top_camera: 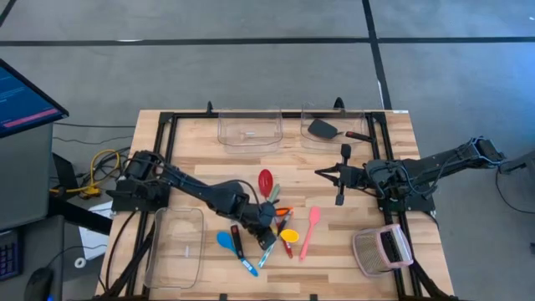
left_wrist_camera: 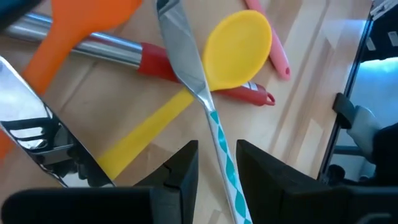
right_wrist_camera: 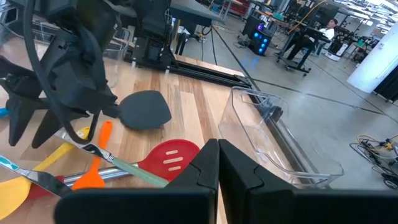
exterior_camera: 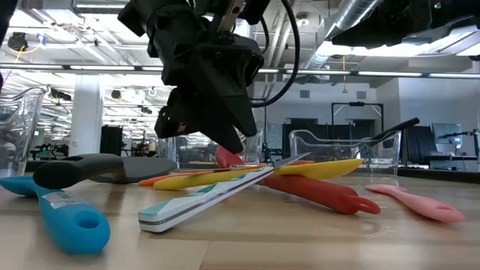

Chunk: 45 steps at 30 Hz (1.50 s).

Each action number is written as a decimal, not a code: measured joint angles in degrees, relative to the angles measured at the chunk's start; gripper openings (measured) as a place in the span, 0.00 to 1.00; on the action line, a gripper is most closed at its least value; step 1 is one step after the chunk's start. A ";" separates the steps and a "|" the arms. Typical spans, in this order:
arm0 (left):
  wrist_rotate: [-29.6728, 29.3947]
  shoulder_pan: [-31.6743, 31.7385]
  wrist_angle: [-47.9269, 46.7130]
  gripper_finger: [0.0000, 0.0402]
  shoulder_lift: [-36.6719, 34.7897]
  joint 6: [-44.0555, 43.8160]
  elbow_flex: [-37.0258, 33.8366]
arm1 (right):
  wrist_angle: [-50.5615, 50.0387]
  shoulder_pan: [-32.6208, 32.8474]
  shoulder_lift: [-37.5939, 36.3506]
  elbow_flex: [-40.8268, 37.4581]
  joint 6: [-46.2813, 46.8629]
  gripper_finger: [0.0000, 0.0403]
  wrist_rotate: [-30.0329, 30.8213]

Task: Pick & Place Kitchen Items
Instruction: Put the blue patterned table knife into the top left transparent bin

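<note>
I have the left gripper (top_camera: 266, 219) down over the utensil pile near the middle of the wooden surface (top_camera: 192, 138). In its wrist view its jaws stand apart, one on each side of a knife (left_wrist_camera: 198, 93) with a silvery blade and a white handle striped teal; I can't tell whether the fingers (left_wrist_camera: 180, 174) touch it.

The knife lies across a yellow spoon (left_wrist_camera: 233, 50), which in turn rests on a red-handled utensil (left_wrist_camera: 205, 81) with a steel shaft. An orange spatula (left_wrist_camera: 74, 31) crosses that shaft, and a pink spatula (top_camera: 310, 230) lies just beside the pile toward the right arm. A red slotted spoon (top_camera: 265, 181) sits at the pile's far edge, and a blue spoon (top_camera: 226, 241) at the near edge beside a black-handled utensil (top_camera: 237, 242).

I can see a small white label on the blue spoon's handle in the low view, but its print is too small to read.

The right gripper (top_camera: 322, 172) hovers well apart from the pile, toward the far bins; its wrist view shows the jaws together with nothing between them. One black turner (top_camera: 323, 129) lies in the far right bin (top_camera: 355, 117). The far left bin (top_camera: 248, 142) and the near bin (top_camera: 177, 272) are clear plastic.
</note>
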 joint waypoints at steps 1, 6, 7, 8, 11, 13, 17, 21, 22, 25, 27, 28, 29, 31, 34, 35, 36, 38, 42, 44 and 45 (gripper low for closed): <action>-0.02 0.03 -0.03 0.25 0.00 0.02 0.00 | 0.00 0.00 0.00 0.00 0.00 0.00 0.00; -0.02 0.38 0.07 0.25 0.00 0.15 0.00 | 0.00 0.00 0.00 0.00 0.00 0.00 0.00; -0.02 0.38 0.19 0.25 0.00 0.15 0.00 | 0.00 0.00 0.00 0.00 0.00 0.00 0.00; 0.00 0.38 0.23 0.25 0.00 0.17 0.00 | 0.02 0.00 0.00 0.00 0.00 0.00 0.00; 0.00 0.33 0.22 0.25 0.00 0.20 0.00 | 0.06 0.00 0.00 0.00 0.00 0.00 0.00; 0.02 0.33 0.23 0.25 0.00 1.53 0.00 | 0.21 0.00 0.00 0.00 0.00 0.00 0.00; 0.04 0.36 0.23 0.25 0.00 5.55 0.00 | 1.05 0.00 0.00 -0.02 0.43 0.00 -0.01; 0.06 0.89 0.23 0.25 0.00 5.74 0.00 | 2.57 0.04 0.00 -0.04 1.38 0.00 -0.02; 0.07 0.98 0.23 0.25 0.00 5.75 0.00 | 2.84 0.04 0.00 -0.04 1.47 0.00 -0.02; 0.04 1.04 0.23 0.25 0.00 6.91 0.00 | 2.99 0.11 0.00 -0.04 1.51 0.00 -0.02; 0.04 1.04 0.24 0.25 0.00 8.45 0.00 | 2.99 0.11 0.00 -0.04 1.53 0.00 -0.02; 0.04 1.07 0.28 0.25 0.00 8.77 0.00 | 2.99 0.11 0.00 -0.04 1.53 0.00 -0.02; 0.04 1.21 0.30 0.25 0.00 8.83 0.00 | 2.99 0.11 0.00 -0.04 1.53 0.00 -0.02; 0.07 1.46 0.40 0.25 0.00 8.81 0.00 | 3.11 0.11 0.00 -0.04 1.51 0.00 -0.02; 0.06 1.90 0.53 0.25 0.00 8.81 0.00 | 3.79 0.09 0.00 -0.04 1.46 0.00 -0.04; 0.04 2.06 0.65 0.25 0.00 8.81 0.00 | 3.82 0.09 0.00 -0.04 1.41 0.00 -0.03; 0.04 2.23 0.77 0.25 0.00 8.80 0.00 | 3.82 0.09 0.00 -0.04 1.25 0.00 -0.02; 0.04 2.34 0.82 0.25 0.00 8.79 0.00 | 3.80 0.09 0.00 -0.04 0.22 0.00 -0.04; 0.02 2.52 0.95 0.25 0.00 8.79 0.00 | -2.00 0.01 0.07 2.09 -0.64 0.00 -0.75; 0.02 2.52 0.99 0.25 0.00 8.79 0.00 | -7.59 0.00 0.59 5.01 -0.63 0.00 -2.76; 0.02 2.49 1.03 0.25 0.00 8.79 0.00 | -9.78 0.00 1.09 6.63 -0.63 0.00 -3.76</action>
